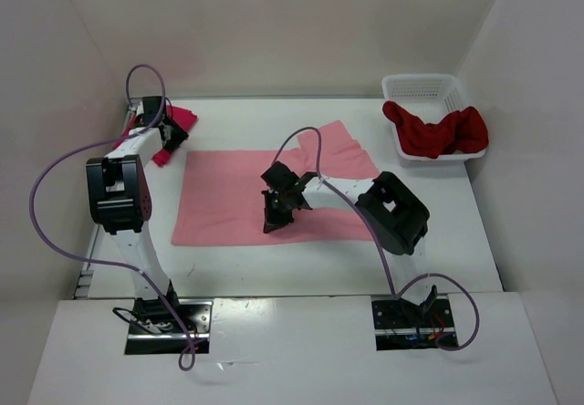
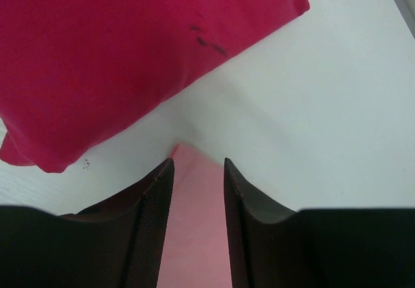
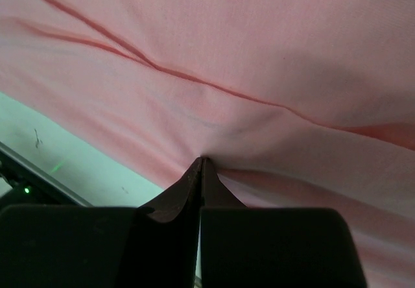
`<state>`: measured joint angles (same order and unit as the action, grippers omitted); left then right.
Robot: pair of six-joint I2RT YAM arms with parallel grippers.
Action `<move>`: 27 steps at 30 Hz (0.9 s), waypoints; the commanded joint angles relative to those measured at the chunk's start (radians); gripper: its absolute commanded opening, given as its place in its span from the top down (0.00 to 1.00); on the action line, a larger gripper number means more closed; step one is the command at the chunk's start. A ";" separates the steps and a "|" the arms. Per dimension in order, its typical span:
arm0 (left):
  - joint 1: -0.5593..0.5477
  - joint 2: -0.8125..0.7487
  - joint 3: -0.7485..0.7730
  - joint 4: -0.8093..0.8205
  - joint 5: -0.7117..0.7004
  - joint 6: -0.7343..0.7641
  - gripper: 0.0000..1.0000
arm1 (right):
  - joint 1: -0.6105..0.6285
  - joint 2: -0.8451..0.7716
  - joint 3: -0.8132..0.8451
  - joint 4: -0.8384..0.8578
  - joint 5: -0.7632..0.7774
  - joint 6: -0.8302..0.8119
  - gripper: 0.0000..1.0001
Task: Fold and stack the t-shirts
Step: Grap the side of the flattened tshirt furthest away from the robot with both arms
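- The light pink t-shirt (image 1: 228, 195) lies spread flat in the middle of the counter (image 1: 301, 264), with one sleeve sticking out at its far right. I judge it to be the shirt now being folded.
- The right gripper (image 1: 276, 213) is down on the shirt's near half. Its fingers (image 3: 188, 187) are pressed together with a pinch of pink cloth between the tips, and creases run out from the pinch, so the cloth is under pull.
- The left gripper (image 1: 170, 135) sits at the shirt's far left corner with its fingers (image 2: 152, 204) apart. The corner tip lies between them, not yet gripped.
- To fold well, the left fingers should probably close on that corner before either arm lifts. Both arms can then carry the cloth over at an even height, so the edge lands straight.
- One risk is that the right pinch holds too little cloth, or only one layer, and slips.
- The crimson-pink t-shirt (image 2: 130, 54) lies just beyond the left fingers, at the counter's far left; it could get dragged along.
- The dark red t-shirt (image 1: 436, 131) sits bunched in the white basket (image 1: 420, 81) at the far right, well apart from both arms.
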<state>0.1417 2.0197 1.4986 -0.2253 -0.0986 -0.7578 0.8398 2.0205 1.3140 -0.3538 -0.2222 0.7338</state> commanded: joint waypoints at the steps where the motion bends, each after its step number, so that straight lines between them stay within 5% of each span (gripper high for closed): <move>1: -0.002 0.019 0.012 0.009 -0.043 0.038 0.56 | 0.035 -0.052 -0.045 -0.080 -0.014 -0.030 1.00; 4: -0.002 0.030 0.012 0.009 -0.053 0.058 0.56 | 0.035 -0.088 -0.045 -0.091 0.015 -0.039 0.98; 9: -0.002 0.050 0.012 -0.023 -0.070 0.069 0.63 | 0.022 -0.121 0.059 -0.155 0.015 -0.070 0.77; 27: -0.011 0.105 0.006 -0.063 -0.067 0.110 0.61 | -0.261 -0.155 0.344 -0.212 -0.025 -0.168 0.69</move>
<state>0.1349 2.1029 1.4918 -0.2687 -0.1703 -0.6792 0.6376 1.8812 1.5826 -0.5453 -0.2417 0.6106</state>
